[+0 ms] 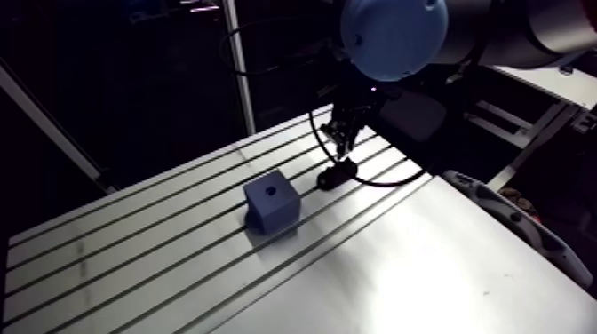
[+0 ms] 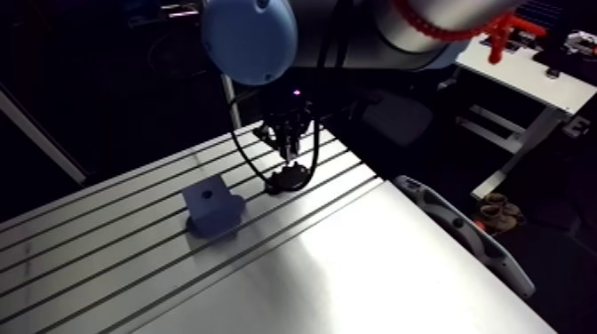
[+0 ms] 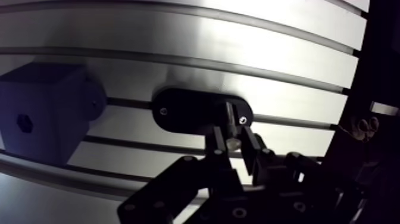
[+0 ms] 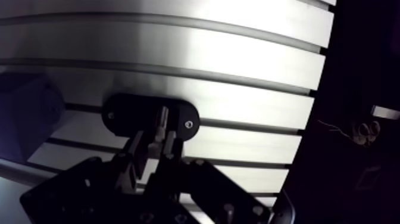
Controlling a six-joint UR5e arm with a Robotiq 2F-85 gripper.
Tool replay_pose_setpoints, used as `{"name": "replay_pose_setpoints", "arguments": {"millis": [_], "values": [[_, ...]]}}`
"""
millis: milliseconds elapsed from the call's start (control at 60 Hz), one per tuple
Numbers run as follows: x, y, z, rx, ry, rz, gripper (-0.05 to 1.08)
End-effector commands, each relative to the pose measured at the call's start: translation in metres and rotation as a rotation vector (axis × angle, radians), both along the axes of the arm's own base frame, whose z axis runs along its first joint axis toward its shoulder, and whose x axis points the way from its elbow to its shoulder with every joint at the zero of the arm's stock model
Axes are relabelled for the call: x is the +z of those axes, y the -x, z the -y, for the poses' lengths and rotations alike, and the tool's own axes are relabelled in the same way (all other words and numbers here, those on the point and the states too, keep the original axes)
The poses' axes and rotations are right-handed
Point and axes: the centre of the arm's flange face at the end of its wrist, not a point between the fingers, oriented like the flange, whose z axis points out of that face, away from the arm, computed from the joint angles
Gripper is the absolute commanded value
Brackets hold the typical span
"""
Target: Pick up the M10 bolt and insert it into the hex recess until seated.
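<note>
M10 bolt [image 3: 228,119] upright at black holder [image 3: 184,110], fingers [image 3: 218,140] closed on it — seemingly gripped, blue block [image 3: 44,119] beside

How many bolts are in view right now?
1: the bolt stands in the black holder under the end effector, beside the blue block. Others may be hidden.

open slotted table [image 1: 426,266] lies around the blue block [image 1: 272,202] and the black holder [image 3: 190,110] (the two stand near, a bare strip between them); the table's edge lies near the holder, on the side away from the block.
</note>
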Motion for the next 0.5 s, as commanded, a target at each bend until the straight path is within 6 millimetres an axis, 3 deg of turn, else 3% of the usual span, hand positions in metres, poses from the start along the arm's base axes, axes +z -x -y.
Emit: {"name": "replay_pose_setpoints", "arguments": {"millis": [17,500], "values": [[0.021,0.004,0.008,0.000,-0.005,-0.043,0.89],[0.107,0.014,0.045,0.032,0.025,-0.026,1.00]]}}
